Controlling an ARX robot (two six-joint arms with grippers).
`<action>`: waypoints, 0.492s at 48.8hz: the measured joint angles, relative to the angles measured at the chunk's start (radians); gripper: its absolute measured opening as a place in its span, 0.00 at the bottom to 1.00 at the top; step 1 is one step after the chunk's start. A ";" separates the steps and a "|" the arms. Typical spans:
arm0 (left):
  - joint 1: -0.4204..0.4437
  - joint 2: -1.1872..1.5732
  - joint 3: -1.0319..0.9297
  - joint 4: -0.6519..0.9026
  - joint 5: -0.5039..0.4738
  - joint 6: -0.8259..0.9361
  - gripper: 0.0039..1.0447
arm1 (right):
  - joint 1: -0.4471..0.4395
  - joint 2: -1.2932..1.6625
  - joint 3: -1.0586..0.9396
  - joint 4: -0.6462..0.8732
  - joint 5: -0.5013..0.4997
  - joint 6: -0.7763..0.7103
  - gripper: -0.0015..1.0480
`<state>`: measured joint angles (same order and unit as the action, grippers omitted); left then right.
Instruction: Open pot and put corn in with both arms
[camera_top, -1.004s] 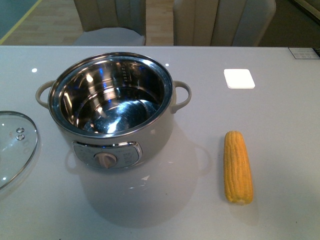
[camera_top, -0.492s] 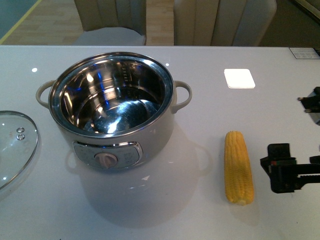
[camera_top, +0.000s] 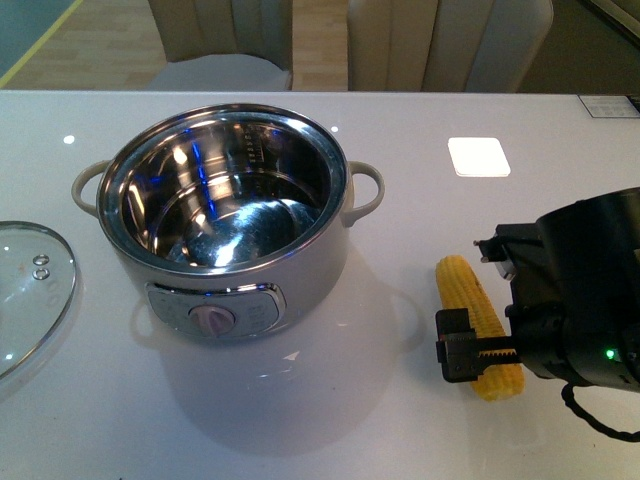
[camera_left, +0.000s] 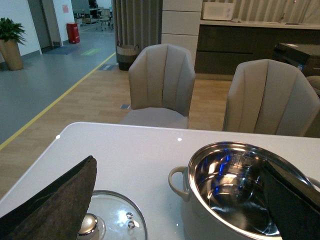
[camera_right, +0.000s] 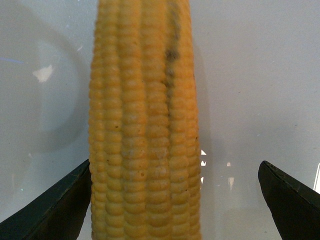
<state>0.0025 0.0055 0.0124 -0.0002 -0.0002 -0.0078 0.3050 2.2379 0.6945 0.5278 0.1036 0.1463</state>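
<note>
Where the tabletop (camera_top: 330, 420) nears its right edge, the corn (camera_top: 463, 285) is seen lying flat. Its long side runs from the far edge to the near edge, and the far end is tipped a little toward the pot (camera_top: 310, 270). The kernel rows run along its length.

The pot is set left of the middle, open, with its knob turned to the near edge. Its glass lid (camera_top: 30, 290) is laid flat by the left edge. The marks on the pot's panel are too small to be read, and so is the label (camera_top: 605, 105) at the far right corner.

The right gripper (camera_right: 172, 200) is held low over the near half of the corn, jaws wide apart, with the cob between them. One finger (camera_right: 55, 205) is right against the cob; the other is kept apart. A green light (camera_top: 610, 353) is lit on the arm.

The left gripper (camera_left: 170, 200) is held up near the lid and pot, jaws spread with nothing between them.
</note>
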 joint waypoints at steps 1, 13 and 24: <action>0.000 0.000 0.000 0.000 0.000 0.000 0.94 | 0.006 0.013 0.005 0.002 0.000 0.004 0.92; 0.000 0.000 0.000 0.000 0.000 0.000 0.94 | 0.032 0.045 0.008 0.023 -0.013 0.020 0.59; 0.000 0.000 0.000 0.000 0.000 0.000 0.94 | 0.033 -0.013 -0.056 0.037 -0.045 0.014 0.34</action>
<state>0.0025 0.0055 0.0124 -0.0002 -0.0002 -0.0078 0.3378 2.2250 0.6388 0.5652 0.0589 0.1604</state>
